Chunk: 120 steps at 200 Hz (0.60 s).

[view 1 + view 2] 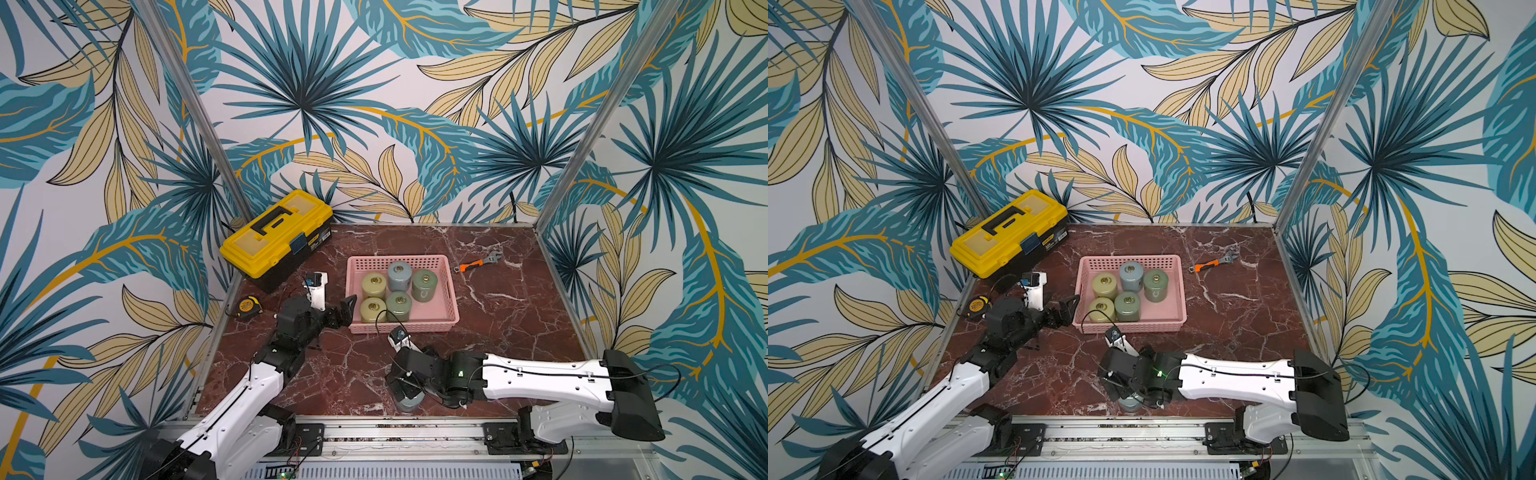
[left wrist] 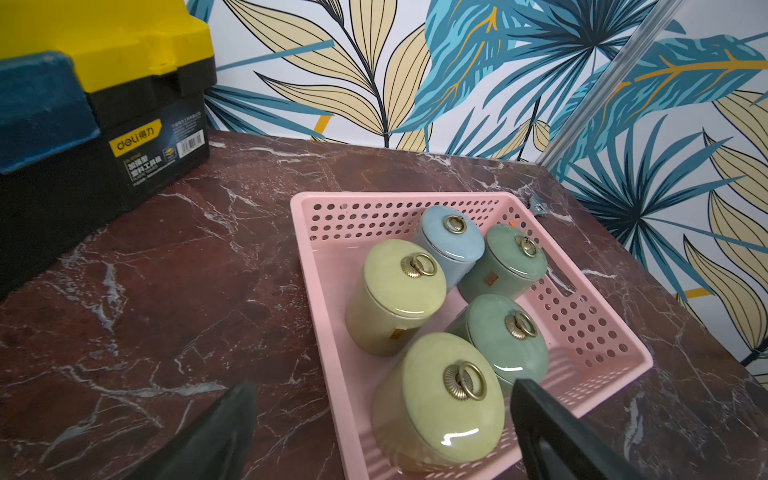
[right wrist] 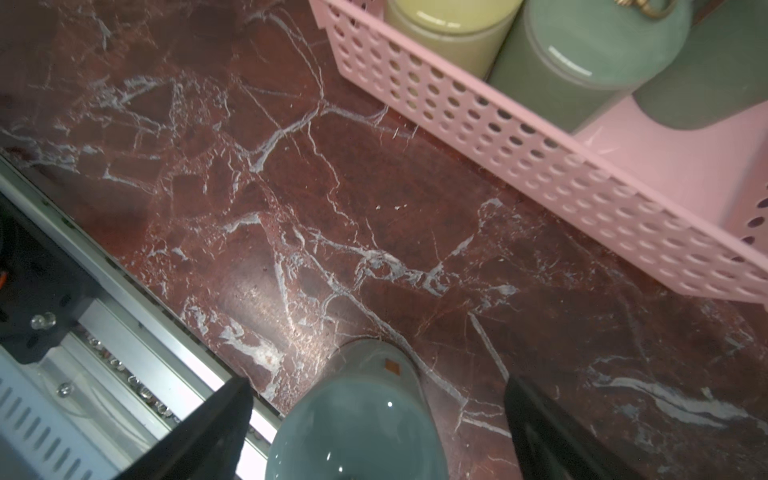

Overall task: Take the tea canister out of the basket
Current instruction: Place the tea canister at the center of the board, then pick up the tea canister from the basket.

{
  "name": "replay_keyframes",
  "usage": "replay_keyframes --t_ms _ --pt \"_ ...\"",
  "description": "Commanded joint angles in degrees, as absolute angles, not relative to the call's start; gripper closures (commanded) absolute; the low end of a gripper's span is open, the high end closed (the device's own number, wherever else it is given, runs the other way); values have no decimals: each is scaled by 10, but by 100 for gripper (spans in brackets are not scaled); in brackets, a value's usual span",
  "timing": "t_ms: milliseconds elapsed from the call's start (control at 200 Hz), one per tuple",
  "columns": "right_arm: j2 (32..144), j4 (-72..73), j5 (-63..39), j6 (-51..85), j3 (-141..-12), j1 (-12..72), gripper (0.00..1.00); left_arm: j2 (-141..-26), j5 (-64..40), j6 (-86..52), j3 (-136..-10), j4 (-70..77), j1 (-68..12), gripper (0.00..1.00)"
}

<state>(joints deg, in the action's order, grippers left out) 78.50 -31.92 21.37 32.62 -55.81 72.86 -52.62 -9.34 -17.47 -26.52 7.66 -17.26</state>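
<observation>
The pink basket (image 1: 403, 328) (image 1: 1129, 327) (image 2: 374, 216) (image 3: 498, 137) sits mid-table and holds several lidded tea canisters, yellow-green, green and blue. One more blue-grey tea canister (image 1: 409, 402) (image 1: 1128, 404) (image 3: 357, 424) stands upright on the marble near the front rail, outside the basket. My right gripper (image 1: 407, 395) (image 3: 376, 386) points down over it, open, with a gap showing on each side. At the basket's front-left corner my left gripper (image 1: 347, 309) (image 2: 382, 386) is open, with the nearest yellow-green canister (image 2: 449, 399) just beyond its tips, untouched.
A yellow-and-black toolbox (image 1: 276, 232) stands at the back left. A tape measure (image 1: 248, 306) lies by the left wall, next to my left arm. An orange-handled wrench (image 1: 478, 262) lies right of the basket. An aluminium rail (image 1: 395, 428) runs along the table's front edge.
</observation>
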Motion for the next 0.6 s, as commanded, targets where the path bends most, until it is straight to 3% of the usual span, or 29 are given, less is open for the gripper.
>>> replay_keyframes --t_ms 0,596 --pt "763 -335 211 298 -565 704 1 -520 -121 -177 -311 23 -171 0" --pt "635 -338 131 186 -508 465 1 -557 -111 -205 -397 -149 -205 0"
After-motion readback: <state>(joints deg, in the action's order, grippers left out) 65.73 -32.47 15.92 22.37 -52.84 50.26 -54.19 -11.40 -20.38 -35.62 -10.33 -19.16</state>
